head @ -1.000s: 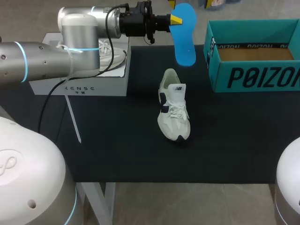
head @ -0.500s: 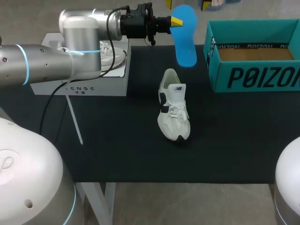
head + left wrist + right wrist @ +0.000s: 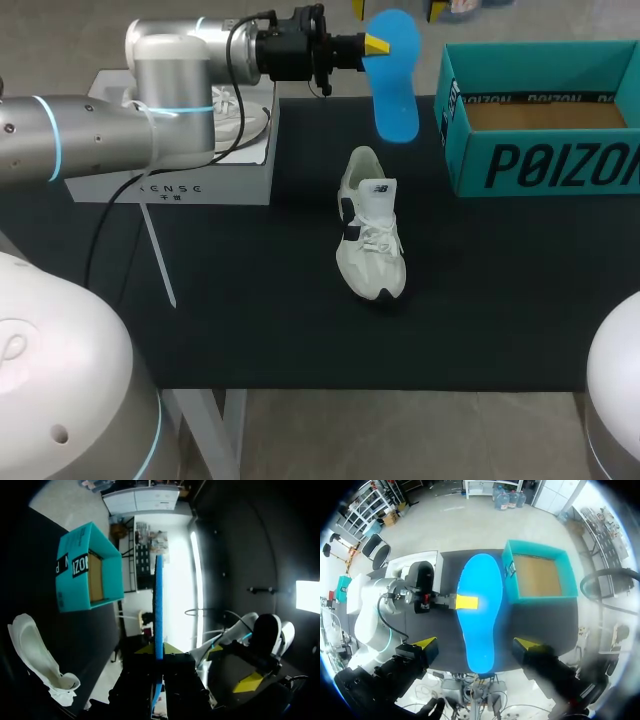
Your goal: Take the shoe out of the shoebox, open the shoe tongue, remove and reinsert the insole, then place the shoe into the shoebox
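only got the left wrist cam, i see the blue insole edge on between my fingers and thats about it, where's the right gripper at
observer: The right gripper hangs high over the table with its fingers wide open and nothing in them. It looks straight down on the flat of the insole.
operator: ok and the shoe, which way is it facing, i just see a sliver of it
observer: In the head view the shoe stands upright on its sole near the middle of the table. Its toe points toward the robot and its heel toward the far edge, beside the teal shoebox but apart from it.
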Action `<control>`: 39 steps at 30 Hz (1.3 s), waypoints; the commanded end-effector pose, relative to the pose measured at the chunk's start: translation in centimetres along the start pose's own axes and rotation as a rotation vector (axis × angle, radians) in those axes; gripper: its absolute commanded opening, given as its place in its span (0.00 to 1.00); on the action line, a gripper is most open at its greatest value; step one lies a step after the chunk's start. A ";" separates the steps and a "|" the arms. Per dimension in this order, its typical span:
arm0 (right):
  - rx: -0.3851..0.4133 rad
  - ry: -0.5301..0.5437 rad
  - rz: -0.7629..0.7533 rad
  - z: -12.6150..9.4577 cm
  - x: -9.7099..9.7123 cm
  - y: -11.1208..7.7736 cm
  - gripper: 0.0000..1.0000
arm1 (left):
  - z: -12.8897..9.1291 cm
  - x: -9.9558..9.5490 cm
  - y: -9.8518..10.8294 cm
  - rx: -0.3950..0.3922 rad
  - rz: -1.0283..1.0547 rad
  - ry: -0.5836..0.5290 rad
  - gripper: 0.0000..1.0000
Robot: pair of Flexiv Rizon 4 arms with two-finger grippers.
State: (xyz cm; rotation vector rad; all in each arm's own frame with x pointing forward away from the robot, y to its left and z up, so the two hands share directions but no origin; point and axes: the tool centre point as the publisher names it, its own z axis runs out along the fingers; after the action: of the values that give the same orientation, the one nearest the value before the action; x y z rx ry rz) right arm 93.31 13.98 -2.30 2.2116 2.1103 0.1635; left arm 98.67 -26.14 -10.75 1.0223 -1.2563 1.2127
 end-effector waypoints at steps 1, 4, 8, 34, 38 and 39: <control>0.002 -0.002 0.001 0.0 0.0 0.1 1.00 | 0.0 -0.1 -0.1 -0.004 -0.001 0.003 0.00; 0.002 0.000 0.002 0.0 0.0 0.1 1.00 | 0.0 -0.1 0.0 -0.005 -0.002 0.006 0.00; 0.001 0.002 0.005 0.0 0.1 0.1 1.00 | 0.0 -0.1 0.0 -0.006 -0.002 0.010 0.00; -0.105 0.655 -0.200 -0.5 -2.0 1.4 1.00 | -1.6 0.4 0.6 -0.028 -0.007 0.079 0.00; -0.105 0.655 -0.200 -0.5 -2.0 1.4 1.00 | -2.0 0.4 0.6 -0.021 -0.013 0.071 0.00; -0.105 0.655 -0.200 -0.5 -2.0 1.4 1.00 | -2.0 0.4 0.7 -0.021 -0.013 0.068 0.00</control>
State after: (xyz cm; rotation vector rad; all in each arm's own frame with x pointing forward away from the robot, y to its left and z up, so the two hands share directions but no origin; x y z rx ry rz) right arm 94.98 12.89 -0.75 2.0575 2.4188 0.7137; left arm 98.53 -24.30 -10.75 0.9580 -1.2032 1.2113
